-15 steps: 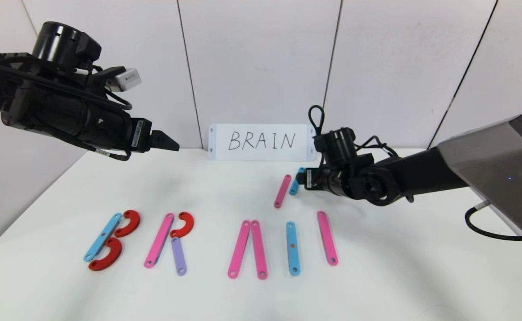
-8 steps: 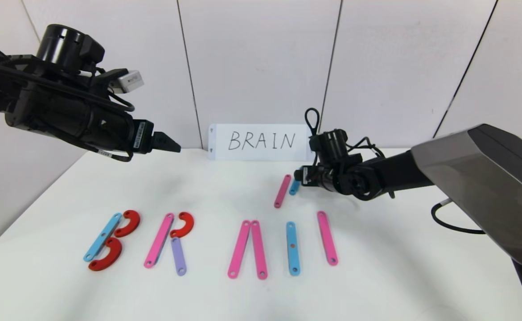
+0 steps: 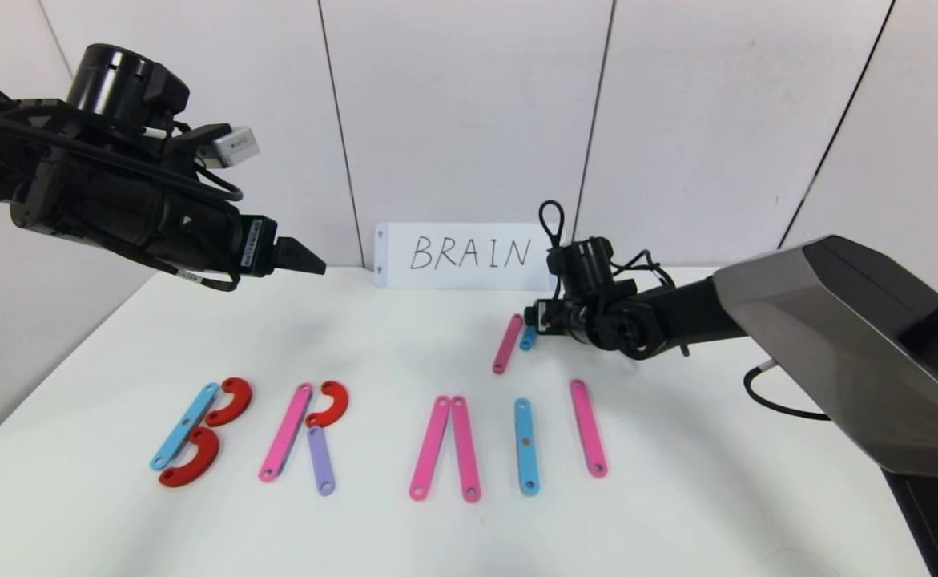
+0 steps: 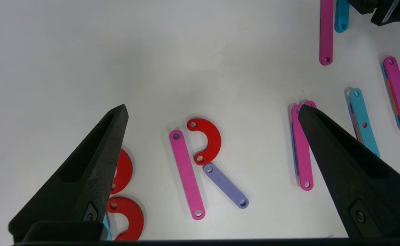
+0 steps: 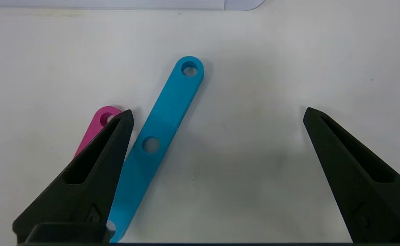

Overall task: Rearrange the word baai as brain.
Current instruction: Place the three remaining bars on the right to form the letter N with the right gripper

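The letters lie in a row at the table's front. The B is a blue strip (image 3: 184, 425) with two red curves (image 3: 228, 401). The R is a pink strip (image 3: 285, 431), a red curve (image 3: 328, 403) and a purple strip (image 3: 321, 459). Two pink strips (image 3: 430, 447) lean together, then a blue strip (image 3: 525, 445) and a pink strip (image 3: 588, 427). A spare pink strip (image 3: 507, 343) and a spare blue strip (image 5: 165, 126) lie farther back. My right gripper (image 5: 218, 112) is open low over the spare blue strip, which lies beside one finger. My left gripper (image 4: 211, 107) is open, high over the R.
A white card (image 3: 469, 255) with handwritten BRAIN stands at the table's back edge against the wall. The white table (image 3: 677, 513) has bare surface at the front right. A black cable (image 3: 781, 405) hangs by the right arm.
My right gripper has moved left and farther back, up to the spare blue and pink strips. The left arm has barely shifted. No piece has moved.
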You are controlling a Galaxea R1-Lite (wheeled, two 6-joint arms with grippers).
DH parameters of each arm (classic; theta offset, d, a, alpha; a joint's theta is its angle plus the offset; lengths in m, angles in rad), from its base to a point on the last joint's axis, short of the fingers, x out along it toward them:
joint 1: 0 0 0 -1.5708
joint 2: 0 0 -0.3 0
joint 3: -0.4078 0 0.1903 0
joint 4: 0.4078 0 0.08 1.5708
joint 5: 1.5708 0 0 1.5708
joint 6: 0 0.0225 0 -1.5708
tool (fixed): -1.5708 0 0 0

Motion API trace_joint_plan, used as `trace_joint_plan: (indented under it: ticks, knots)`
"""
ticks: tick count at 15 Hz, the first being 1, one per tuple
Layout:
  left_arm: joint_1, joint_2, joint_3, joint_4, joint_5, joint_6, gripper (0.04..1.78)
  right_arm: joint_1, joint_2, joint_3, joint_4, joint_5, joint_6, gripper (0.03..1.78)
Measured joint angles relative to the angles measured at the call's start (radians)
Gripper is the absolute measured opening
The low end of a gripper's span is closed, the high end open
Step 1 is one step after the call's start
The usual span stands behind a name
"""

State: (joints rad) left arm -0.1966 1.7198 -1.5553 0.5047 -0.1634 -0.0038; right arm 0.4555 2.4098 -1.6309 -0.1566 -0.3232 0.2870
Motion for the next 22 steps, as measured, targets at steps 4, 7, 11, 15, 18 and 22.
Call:
trace_joint_plan:
  ticks: [4,7,11,15,18,22]
  knots:
    - [-0.001,0.0,0.0,0.0,0.0,0.0,1.74,0.006,0.009,-0.004,0.017,-0.001,0.0,1.74]
    - [-0.004,0.0,0.0,0.002,0.0,0.0,1.74,0.013,0.008,-0.004,0.031,-0.001,0.001,1.74]
    - [-0.007,-0.001,0.001,0.005,0.0,0.0,1.74,0.018,0.008,-0.001,0.032,0.001,0.004,1.6]
    - [-0.007,-0.002,0.001,0.006,0.0,0.0,1.74,0.029,0.007,-0.003,0.034,0.001,0.01,1.04]
    - [-0.008,-0.004,0.001,0.007,0.0,0.0,1.74,0.033,0.007,-0.004,0.035,0.002,0.011,0.51]
    - [-0.008,-0.005,0.001,0.007,0.0,0.0,1.74,0.032,0.009,-0.005,0.034,0.003,0.014,0.27]
